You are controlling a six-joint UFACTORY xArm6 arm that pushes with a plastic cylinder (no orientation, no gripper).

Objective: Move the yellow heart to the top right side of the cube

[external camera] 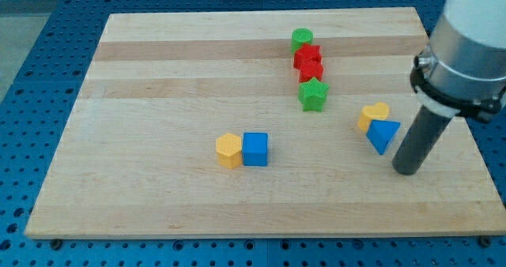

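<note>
The yellow heart lies at the view's right on the wooden board, touching the blue triangle just below it. The blue cube sits near the board's middle, with a yellow hexagon touching its left side. My tip rests on the board just right of and below the blue triangle, below-right of the yellow heart and far right of the cube.
A green cylinder, a red star, another red block and a green star form a column at the view's upper middle. The board's right edge is close to my tip.
</note>
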